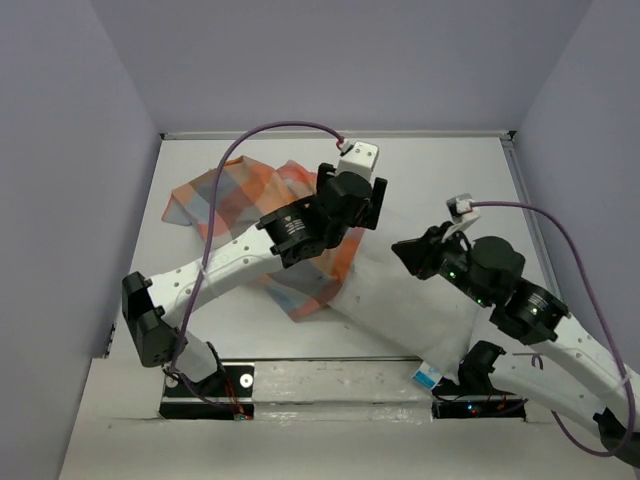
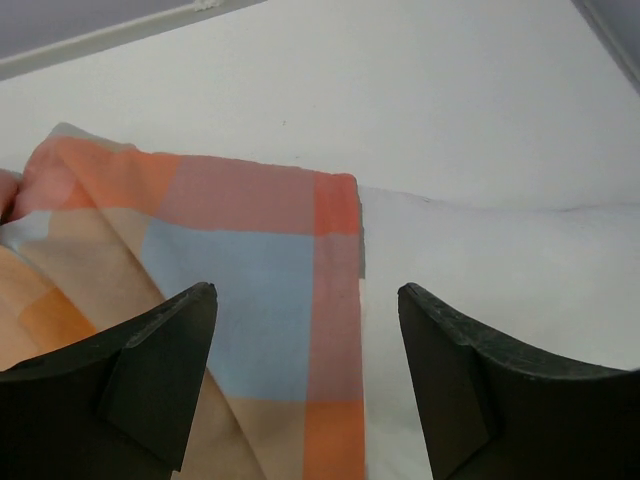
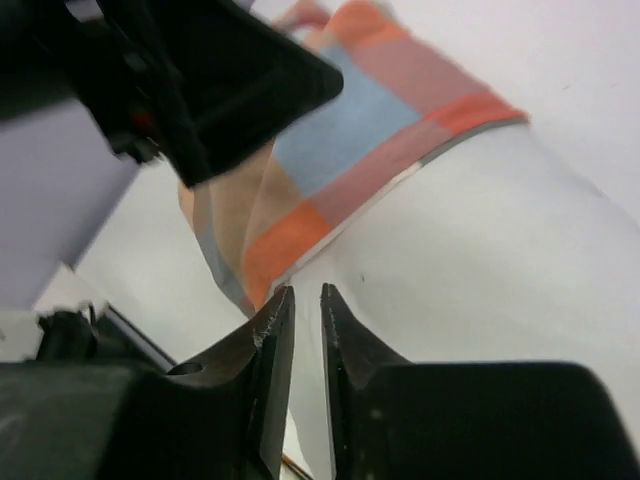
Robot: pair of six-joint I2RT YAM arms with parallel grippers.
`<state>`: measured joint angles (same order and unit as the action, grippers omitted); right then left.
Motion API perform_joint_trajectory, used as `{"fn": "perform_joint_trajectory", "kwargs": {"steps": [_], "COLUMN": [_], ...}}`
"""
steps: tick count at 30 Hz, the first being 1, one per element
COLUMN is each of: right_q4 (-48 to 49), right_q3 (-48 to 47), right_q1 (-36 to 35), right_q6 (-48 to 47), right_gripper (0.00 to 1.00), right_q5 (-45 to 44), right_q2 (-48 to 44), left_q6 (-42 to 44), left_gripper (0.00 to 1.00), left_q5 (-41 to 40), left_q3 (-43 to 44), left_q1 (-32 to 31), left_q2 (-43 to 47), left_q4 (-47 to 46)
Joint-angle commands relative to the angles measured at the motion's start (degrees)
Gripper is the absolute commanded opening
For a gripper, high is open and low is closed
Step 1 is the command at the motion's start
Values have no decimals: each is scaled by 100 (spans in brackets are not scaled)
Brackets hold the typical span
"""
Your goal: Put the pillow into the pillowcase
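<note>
I'm hovering my left gripper (image 2: 305, 300) wide open over one soft checked pillowcase (image 2: 240, 250) and one puffy white pillow (image 2: 500, 270); right gripper (image 3: 307, 292) nearly closed, can't tell if it's pinching.

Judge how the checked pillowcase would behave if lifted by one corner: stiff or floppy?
Probably floppy: the pillowcase lies rumpled and follows the pillow beneath its edge. Likely light, since it looks like thin fabric lying flat. It may drag the pillow, whose end seems tucked inside.
</note>
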<state>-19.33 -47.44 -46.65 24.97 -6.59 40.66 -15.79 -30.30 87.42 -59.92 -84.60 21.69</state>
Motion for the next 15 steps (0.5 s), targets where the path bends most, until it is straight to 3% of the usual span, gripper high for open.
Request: {"fn": "perform_joint_trajectory", "kwargs": {"steps": [1, 3, 10, 14, 15], "right_q4": [-844, -844, -765, -686, -634], "right_q3": [-205, -21, 218, 297, 340], "right_q1": [-54, -54, -54, -54, -54], "right_q6": [16, 183, 359, 386, 394], "right_gripper": [8, 0, 0, 0, 0], "right_q5": [-1528, -1652, -2066, -1978, -1960], "right_q2": [-436, -550, -1069, -938, -842], "left_q6": [638, 867, 1315, 1526, 1553], "left_gripper": [83, 83, 80, 73, 67], "left_q5": [-388, -555, -493, -678, -861], "left_q3": [512, 767, 750, 978, 1023], "left_q1": [-20, -20, -20, 7, 15], "left_q2": [-724, -1126, -1507, -1858, -2007], "left_q4": [159, 387, 125, 107, 133]}}
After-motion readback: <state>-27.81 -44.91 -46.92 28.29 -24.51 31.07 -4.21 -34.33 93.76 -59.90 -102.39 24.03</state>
